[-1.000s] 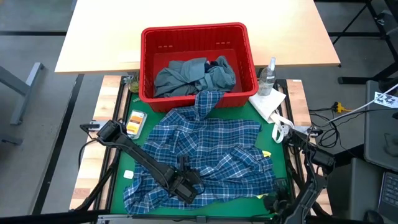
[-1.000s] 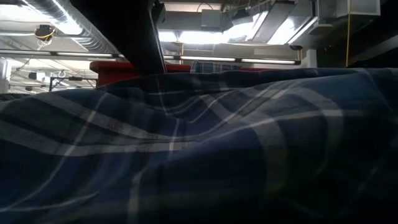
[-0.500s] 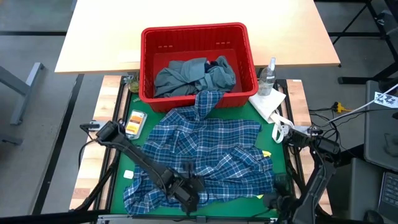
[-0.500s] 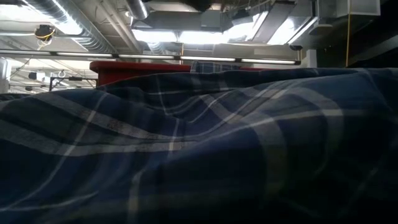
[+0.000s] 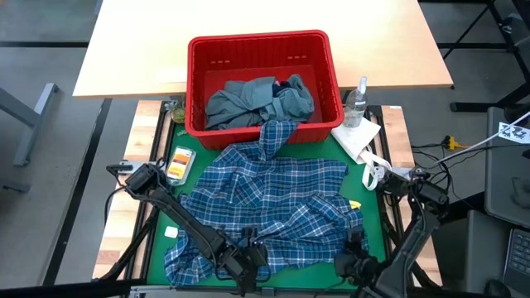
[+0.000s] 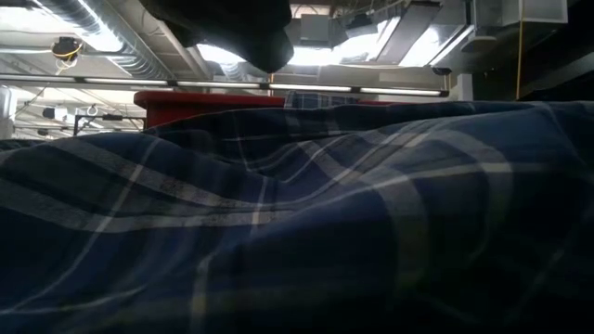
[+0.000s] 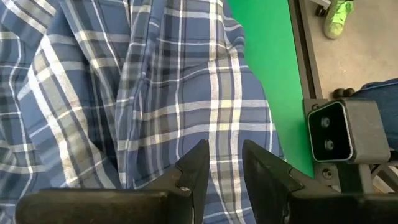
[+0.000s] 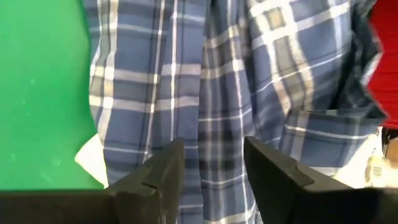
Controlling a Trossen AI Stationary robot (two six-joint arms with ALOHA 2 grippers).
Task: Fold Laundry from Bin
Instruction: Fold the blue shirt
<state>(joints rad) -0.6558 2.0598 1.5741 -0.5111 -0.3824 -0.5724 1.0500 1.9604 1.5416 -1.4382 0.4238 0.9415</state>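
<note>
You had the plaid shirt [image 5: 269, 215] spread rumpled across the green mat [image 5: 344, 153] on the table, one end of it draped up over the near rim of the red bin [image 5: 263, 45]. A grey-blue garment [image 5: 248, 99] lay bunched inside the bin, with a scrap of dark navy cloth [image 5: 286, 84] beside it.

Your left end effector [image 5: 247, 263] sat over the near edge of the shirt, towards the left of its middle. In the left wrist view its fingers [image 7: 194, 168] stood a narrow gap apart above the plaid cloth, nothing clamped between them.

Your right end effector [image 5: 352, 263] was at the shirt's near right corner. In the right wrist view its fingers [image 8: 166, 163] stood wider apart, plaid cloth under them and bare mat to one side; no cloth was pinched.

A spray bottle [image 5: 357, 101] stood right of the bin, with a white paper towel [image 5: 358, 136] just in front of it. A small orange-and-green packet [image 5: 180, 163] lay on the mat's left edge.

The low view was filled by shirt folds [image 6: 297, 223], the bin's rim [image 6: 204, 96] just showing beyond.
</note>
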